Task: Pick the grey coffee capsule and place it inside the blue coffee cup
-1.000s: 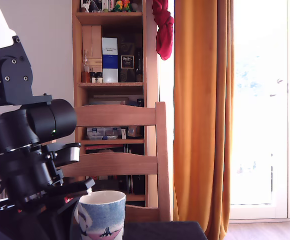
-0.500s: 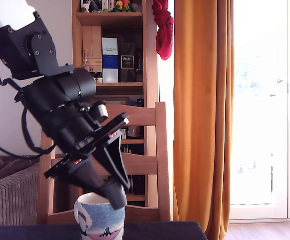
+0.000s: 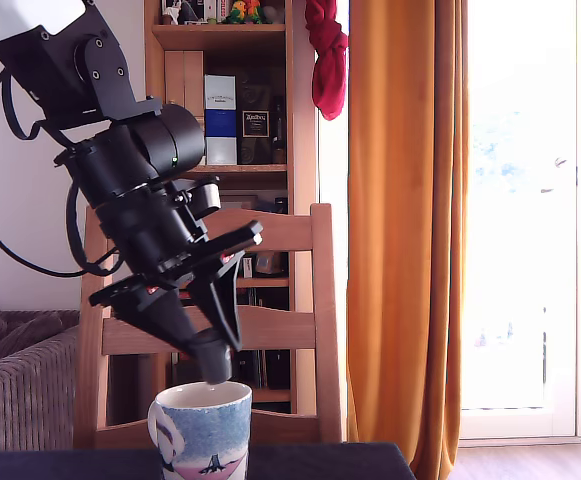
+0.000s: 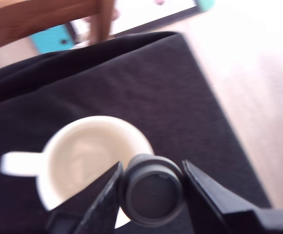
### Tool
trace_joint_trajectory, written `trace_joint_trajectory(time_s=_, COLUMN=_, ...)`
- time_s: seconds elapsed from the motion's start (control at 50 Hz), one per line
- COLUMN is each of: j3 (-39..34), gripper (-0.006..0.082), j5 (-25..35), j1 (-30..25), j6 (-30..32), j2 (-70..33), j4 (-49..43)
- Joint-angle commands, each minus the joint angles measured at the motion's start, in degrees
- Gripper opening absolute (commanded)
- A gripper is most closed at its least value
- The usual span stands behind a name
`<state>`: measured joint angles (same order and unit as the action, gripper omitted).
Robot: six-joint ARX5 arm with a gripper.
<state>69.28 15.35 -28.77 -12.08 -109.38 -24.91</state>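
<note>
One capsule (image 4: 151, 189) is held tight between the two fingers of the gripper (image 4: 152, 191). It is kept just above the cup (image 3: 202, 430), over the rim at about 5 o'clock, likely so it can be dropped inside.

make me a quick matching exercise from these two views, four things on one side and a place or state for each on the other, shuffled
Things:
1. grey coffee capsule
2. blue coffee cup
3. claw
4. wooden chair

Places or states:
A. stands on the dark tabletop, nothing inside
B. behind the table, in front of the bookshelf
C. pinched between two black fingers
D. hangs just above the cup's rim

Pairs: 1-C, 2-A, 3-D, 4-B
</note>
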Motion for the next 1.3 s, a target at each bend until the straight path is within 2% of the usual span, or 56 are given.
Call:
trace_joint_trajectory(time_s=0.0, j3=0.39, gripper=0.0148, j5=-1.57, j1=-0.07, j6=0.59, j2=-0.74, j4=-0.85)
trace_joint_trajectory(time_s=0.5, j3=0.39, gripper=0.0161, j5=-4.52, j1=-0.07, j6=0.52, j2=-0.76, j4=-5.42)
trace_joint_trajectory(time_s=0.58, j3=0.39, gripper=0.0248, j5=-4.5, j1=-0.07, j6=0.52, j2=-0.76, j4=-5.46)
trace_joint_trajectory(time_s=0.7, j3=0.39, gripper=0.0443, j5=-4.5, j1=-0.09, j6=0.57, j2=-0.76, j4=-5.49)
trace_joint_trajectory(time_s=0.76, j3=0.39, gripper=0.0499, j5=-4.5, j1=-0.11, j6=0.76, j2=-0.76, j4=-5.29)
trace_joint_trajectory(time_s=0.98, j3=0.42, gripper=0.0505, j5=-4.48, j1=-0.11, j6=2.03, j2=-0.76, j4=-5.44)
trace_joint_trajectory(time_s=1.04, j3=0.66, gripper=0.0486, j5=-4.48, j1=-0.11, j6=2.03, j2=-0.76, j4=-5.53)
trace_joint_trajectory(time_s=1.1, j3=1.18, gripper=0.0414, j5=-4.48, j1=-0.11, j6=2.03, j2=-0.74, j4=-6.01)
trace_joint_trajectory(time_s=1.16, j3=1.9, gripper=0.0279, j5=-4.5, j1=0.0, j6=2.05, j2=-0.39, j4=-6.88)
trace_joint_trajectory(time_s=1.26, j3=2.58, gripper=-0.0016, j5=-4.85, j1=0.2, j6=3.65, j2=0.85, j4=-6.69)
trace_joint_trajectory(time_s=1.28, j3=2.67, gripper=-0.0027, j5=-5.42, j1=0.22, j6=4.17, j2=1.16, j4=-6.47)
